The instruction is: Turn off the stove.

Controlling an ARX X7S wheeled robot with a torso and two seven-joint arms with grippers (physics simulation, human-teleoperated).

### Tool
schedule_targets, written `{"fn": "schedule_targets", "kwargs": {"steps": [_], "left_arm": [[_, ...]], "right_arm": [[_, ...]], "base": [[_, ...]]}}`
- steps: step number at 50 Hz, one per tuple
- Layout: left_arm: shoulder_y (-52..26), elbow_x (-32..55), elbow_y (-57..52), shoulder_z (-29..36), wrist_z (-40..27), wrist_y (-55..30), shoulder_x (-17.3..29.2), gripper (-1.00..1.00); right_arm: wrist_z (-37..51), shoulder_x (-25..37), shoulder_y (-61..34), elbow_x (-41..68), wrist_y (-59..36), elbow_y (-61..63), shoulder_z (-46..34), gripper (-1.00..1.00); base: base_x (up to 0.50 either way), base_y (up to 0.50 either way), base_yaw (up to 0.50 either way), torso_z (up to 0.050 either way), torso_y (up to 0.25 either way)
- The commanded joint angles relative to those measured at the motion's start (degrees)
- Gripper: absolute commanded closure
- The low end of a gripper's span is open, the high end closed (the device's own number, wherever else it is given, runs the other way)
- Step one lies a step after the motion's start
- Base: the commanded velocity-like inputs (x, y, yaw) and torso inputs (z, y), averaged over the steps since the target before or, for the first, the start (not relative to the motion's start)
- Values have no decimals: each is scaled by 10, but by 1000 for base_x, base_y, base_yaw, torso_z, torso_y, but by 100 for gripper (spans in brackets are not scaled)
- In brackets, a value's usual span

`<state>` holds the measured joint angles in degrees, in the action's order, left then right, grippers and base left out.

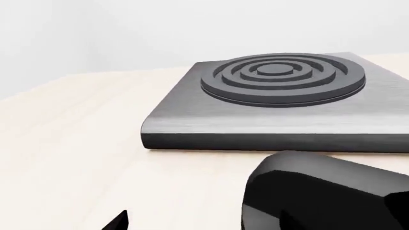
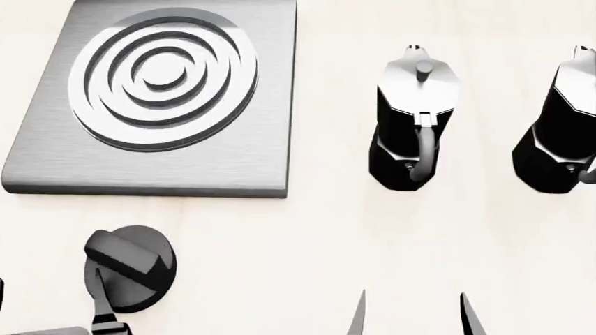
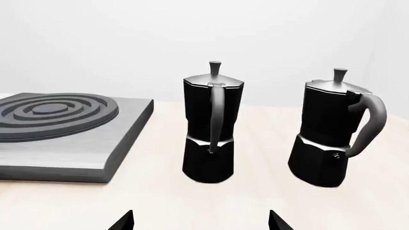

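Knob [image 2: 130,266] near tabletop's front edge, left gripper [image 2: 100,307] touching it, grip unclear; right gripper [image 2: 410,315] spread. Risk: fingers slip off ridge, stove [image 2: 237,157] stays on.

stove [image 1: 281,112] on pale table [image 1: 76,158]; black knob [image 1: 319,194] near

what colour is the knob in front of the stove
Black knob, glossy; clearest in the head view.

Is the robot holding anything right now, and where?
The right gripper holds nothing. The left gripper is at the knob; whether its fingers grip the ridge cannot be told.
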<state>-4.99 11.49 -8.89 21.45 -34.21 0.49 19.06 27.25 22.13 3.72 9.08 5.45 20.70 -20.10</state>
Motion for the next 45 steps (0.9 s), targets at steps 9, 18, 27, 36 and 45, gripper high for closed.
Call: {"fn": "schedule_targets", "kwargs": {"steps": [9, 18, 27, 36, 45], "left_arm": [[-27, 14, 59, -28, 20, 16, -14, -100], [-36, 15, 68, -32, 18, 19, -14, -100], [-49, 15, 82, -35, 17, 20, -14, -100], [-40, 21, 50, -42, 7, 6, -6, -100], [-13, 23, -20, -39, -2, -16, 11, -100]], "right_arm": [[-11, -8, -2, -10, -1, -4, 10, -100], [-10, -8, -3, -11, 0, -5, 7, -100], [-9, -8, -4, -10, 1, -7, 6, -100], [-8, -7, -3, -9, 1, -6, 6, -100], [-6, -6, -4, -8, 1, -8, 5, -100]], "base": [[0, 0, 0, -2, -2], [0, 0, 0, 0, -1], [0, 0, 0, -1, -2], [0, 0, 0, 0, -1], [0, 0, 0, 0, 0]]}}
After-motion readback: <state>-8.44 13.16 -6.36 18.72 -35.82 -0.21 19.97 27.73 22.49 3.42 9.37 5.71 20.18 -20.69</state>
